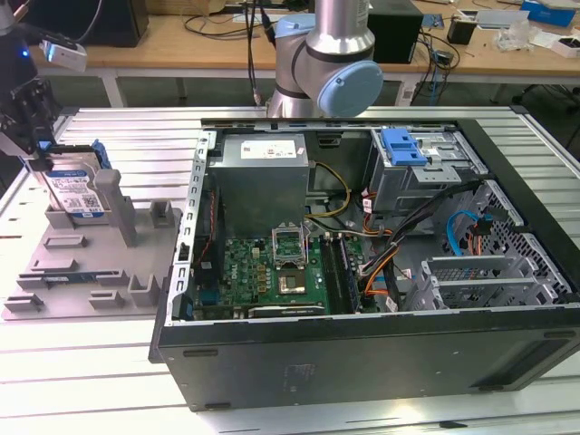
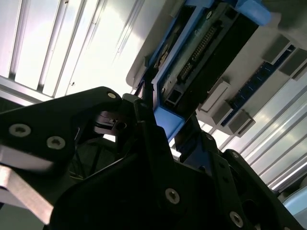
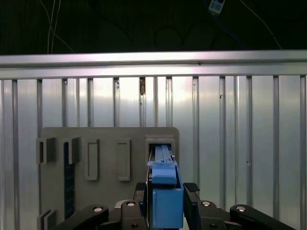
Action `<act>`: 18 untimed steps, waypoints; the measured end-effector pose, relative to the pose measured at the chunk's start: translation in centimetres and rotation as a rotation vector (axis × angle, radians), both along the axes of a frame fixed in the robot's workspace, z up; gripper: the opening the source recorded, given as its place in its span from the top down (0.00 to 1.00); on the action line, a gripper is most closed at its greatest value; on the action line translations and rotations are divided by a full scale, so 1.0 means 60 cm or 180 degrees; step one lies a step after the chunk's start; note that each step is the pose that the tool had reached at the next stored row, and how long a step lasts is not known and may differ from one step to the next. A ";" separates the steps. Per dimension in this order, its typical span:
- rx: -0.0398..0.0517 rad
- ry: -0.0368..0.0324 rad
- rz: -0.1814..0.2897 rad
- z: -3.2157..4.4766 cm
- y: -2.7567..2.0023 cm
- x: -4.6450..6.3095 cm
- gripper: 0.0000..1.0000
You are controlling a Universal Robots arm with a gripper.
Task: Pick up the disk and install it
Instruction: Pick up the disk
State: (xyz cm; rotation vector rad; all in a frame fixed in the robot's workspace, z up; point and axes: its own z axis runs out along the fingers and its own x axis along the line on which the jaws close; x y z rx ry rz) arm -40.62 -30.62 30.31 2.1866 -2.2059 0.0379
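In the exterior view the gripper (image 1: 41,156) hangs at the far left of that view, straight over the disk (image 1: 78,192); the disk stands on edge in a slot of the grey fixture (image 1: 63,272) on the counter (image 1: 109,381), its labelled face turned toward the exterior camera; the drive cage (image 1: 426,177) sits inside the open computer case, well apart toward this view's right, beside the power-supply box (image 1: 263,172) and above a tangle of cables.

In the second wrist view the gripper (image 2: 165,127) has its two black fingers (image 2: 144,112) on either side of the blue carrier bracket (image 2: 165,120); the disk (image 2: 201,52) runs away from the gripper with its connector edge showing.

In the first wrist view the blue bracket (image 3: 165,201) fills the gap of the gripper (image 3: 165,191); the fingers look pressed against both its sides, so I judge the gripper closed on the disk (image 3: 164,172), whose far end sits in the fixture (image 3: 110,143) slot.
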 end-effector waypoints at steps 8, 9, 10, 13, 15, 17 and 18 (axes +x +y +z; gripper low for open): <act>0.0000 -0.0001 0.0000 -0.007 -0.0006 0.000 0.56; 0.0000 -0.0001 0.0000 -0.007 -0.0006 0.000 0.56; 0.0000 -0.0001 0.0000 -0.007 -0.0007 0.000 0.56; 0.0000 -0.0002 0.0000 -0.008 -0.0007 0.000 0.56; 0.0000 -0.0002 0.0000 -0.009 -0.0007 0.000 0.56; 0.0000 -0.0002 0.0000 -0.009 -0.0007 0.000 0.56; 0.0000 -0.0002 0.0000 -0.009 -0.0007 0.000 0.56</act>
